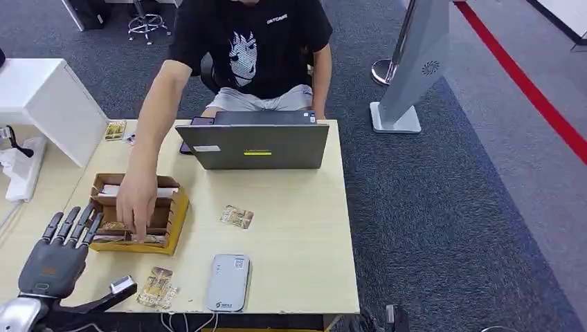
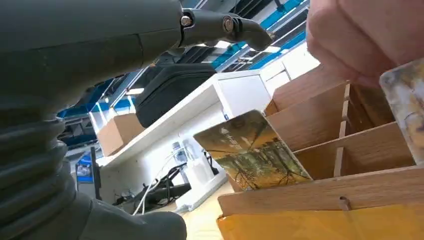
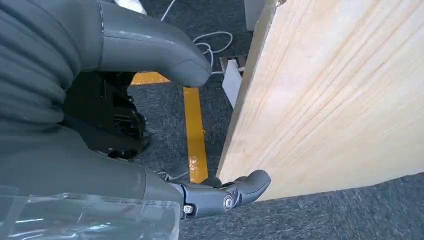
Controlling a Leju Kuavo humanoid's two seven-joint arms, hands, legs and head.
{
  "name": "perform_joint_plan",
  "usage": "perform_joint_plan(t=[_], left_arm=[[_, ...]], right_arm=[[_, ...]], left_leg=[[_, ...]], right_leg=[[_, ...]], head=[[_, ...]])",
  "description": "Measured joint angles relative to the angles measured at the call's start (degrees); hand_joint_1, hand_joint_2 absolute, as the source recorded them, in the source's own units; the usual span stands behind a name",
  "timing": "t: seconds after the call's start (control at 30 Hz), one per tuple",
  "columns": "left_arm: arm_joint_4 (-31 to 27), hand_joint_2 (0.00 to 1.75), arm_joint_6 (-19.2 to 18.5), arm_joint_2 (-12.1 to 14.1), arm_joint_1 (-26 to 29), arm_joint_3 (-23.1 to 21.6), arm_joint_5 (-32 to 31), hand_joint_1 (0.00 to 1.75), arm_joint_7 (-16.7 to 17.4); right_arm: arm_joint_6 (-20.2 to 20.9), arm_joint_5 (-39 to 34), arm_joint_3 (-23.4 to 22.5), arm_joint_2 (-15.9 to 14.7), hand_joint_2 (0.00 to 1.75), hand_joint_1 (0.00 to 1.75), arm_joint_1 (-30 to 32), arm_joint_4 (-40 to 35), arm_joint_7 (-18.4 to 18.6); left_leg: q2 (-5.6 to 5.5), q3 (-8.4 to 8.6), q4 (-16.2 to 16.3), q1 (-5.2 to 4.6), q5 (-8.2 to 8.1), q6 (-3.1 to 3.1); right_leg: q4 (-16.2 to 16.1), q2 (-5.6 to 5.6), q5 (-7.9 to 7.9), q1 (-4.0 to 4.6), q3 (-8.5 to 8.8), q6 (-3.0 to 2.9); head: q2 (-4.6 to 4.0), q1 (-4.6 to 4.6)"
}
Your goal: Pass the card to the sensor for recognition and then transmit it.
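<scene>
A wooden card box with dividers stands on the table's left side. A person's hand reaches into it. My left hand hovers just left of the box, fingers spread, holding nothing. In the left wrist view a printed card stands tilted in a box slot, and the person's hand holds another card. The grey-white sensor lies flat near the front edge. Loose cards lie at the centre and beside the sensor. My right hand hangs beside the table edge, holding nothing.
An open grey laptop stands at the table's back, with the seated person behind it. More cards lie at the back left. A white cabinet is on the left, and a white stand is on the carpet at right.
</scene>
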Motion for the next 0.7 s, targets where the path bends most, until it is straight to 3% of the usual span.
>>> perform_joint_plan(t=[0.37,0.7], left_arm=[[3.4,1.75,-0.2,-3.1,-2.5,0.0,0.2,0.0,1.1],[8.0,1.75,-0.2,-4.2,-4.1,1.0,0.4,0.0,1.5]], right_arm=[[0.0,0.9,0.1,0.0,1.75,0.0,0.0,0.0,0.8],[0.2,1.0,0.2,0.0,1.75,0.0,0.0,0.0,0.8]], left_leg=[[-0.01,0.0,0.0,0.0,0.0,0.0],[-0.01,0.0,0.0,0.01,0.0,0.0]], right_leg=[[0.0,-0.01,0.0,0.0,0.01,0.0],[0.0,-0.01,0.0,0.0,0.0,0.0]], head=[[0.0,-0.02],[0.0,-0.02]])
